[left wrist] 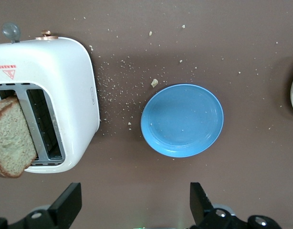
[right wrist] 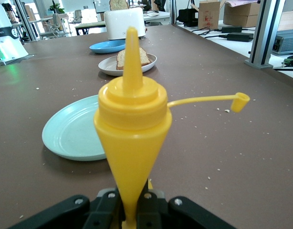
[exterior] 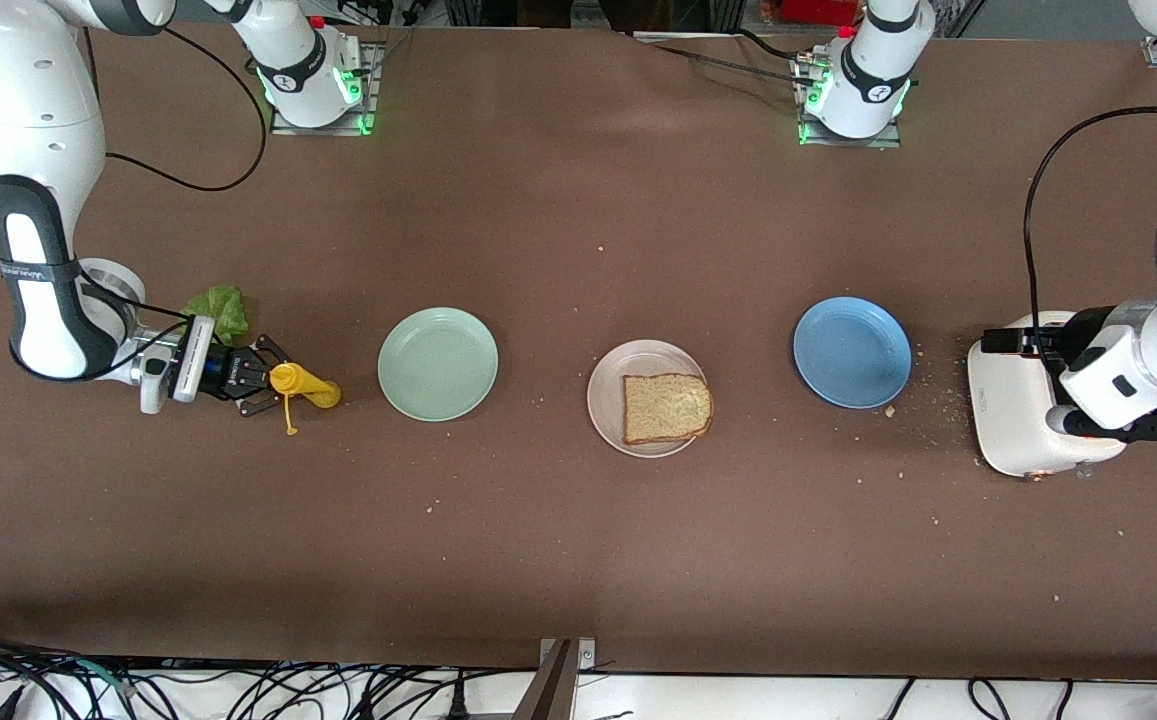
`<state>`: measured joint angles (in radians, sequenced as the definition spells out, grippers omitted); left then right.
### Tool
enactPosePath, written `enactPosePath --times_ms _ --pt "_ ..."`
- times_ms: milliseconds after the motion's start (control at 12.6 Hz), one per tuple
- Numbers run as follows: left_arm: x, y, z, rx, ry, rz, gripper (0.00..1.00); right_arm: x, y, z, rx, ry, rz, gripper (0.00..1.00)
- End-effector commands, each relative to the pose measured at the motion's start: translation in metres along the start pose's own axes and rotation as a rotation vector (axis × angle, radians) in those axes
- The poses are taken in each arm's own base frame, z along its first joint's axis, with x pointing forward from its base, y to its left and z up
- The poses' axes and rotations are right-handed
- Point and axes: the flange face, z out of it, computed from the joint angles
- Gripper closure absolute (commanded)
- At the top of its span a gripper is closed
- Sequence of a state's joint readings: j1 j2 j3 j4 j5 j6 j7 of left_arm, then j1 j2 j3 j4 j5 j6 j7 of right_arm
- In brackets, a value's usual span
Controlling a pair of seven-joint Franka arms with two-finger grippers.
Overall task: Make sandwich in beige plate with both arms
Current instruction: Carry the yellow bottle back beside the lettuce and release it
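Beige plate (exterior: 606,412) sits mid-table between two other plates, bearing one toast slice (exterior: 667,408). Left gripper (left wrist: 137,210) hangs wide open, empty, over the toaster (exterior: 1013,410). Right gripper (exterior: 260,383) pinches a yellow bottle (exterior: 303,385).

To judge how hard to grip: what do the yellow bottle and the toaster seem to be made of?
Bottle: probably soft plastic, smooth and slightly glossy, with a thin tethered cap. The right hand is shut on it. Toaster: looks like hard white plastic or painted metal, satin finish; which one cannot be told.
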<state>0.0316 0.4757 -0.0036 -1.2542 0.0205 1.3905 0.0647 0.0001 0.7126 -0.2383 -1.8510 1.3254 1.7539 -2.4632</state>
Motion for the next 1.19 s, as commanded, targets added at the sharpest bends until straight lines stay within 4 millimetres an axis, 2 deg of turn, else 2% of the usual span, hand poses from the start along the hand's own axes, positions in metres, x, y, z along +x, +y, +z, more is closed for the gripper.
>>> enactPosePath --times_ms 0,80,239,398,637,796,955,1114 --pt "-0.002 0.001 -0.002 0.039 0.0 -0.007 0.0 0.001 0.0 -0.002 -0.01 0.042 -0.009 0.68" --pt "-0.002 0.001 -0.002 0.039 0.0 -0.007 0.0 0.0 0.0 -0.001 -0.01 0.042 -0.003 0.65" --pt "-0.002 0.002 -0.002 0.038 0.0 -0.007 0.0 0.002 0.001 -0.002 -0.01 0.042 0.005 0.52" --pt "-0.002 0.001 -0.002 0.039 0.0 -0.007 0.0 0.001 0.001 -0.003 -0.012 0.042 0.009 0.28" --pt "-0.002 0.001 -0.002 0.039 0.0 -0.007 0.0 -0.006 0.0 -0.015 -0.023 0.036 0.019 0.25" --pt "-0.002 0.002 -0.002 0.038 0.0 -0.007 0.0 -0.022 -0.004 -0.027 -0.028 0.026 0.04 0.25" --pt "-0.002 0.001 -0.002 0.039 0.0 -0.007 0.0 -0.03 -0.003 -0.049 -0.025 -0.013 0.054 0.25" --pt "-0.002 0.001 -0.002 0.038 0.0 -0.008 0.0 -0.031 -0.002 -0.079 -0.012 -0.092 0.148 0.25"
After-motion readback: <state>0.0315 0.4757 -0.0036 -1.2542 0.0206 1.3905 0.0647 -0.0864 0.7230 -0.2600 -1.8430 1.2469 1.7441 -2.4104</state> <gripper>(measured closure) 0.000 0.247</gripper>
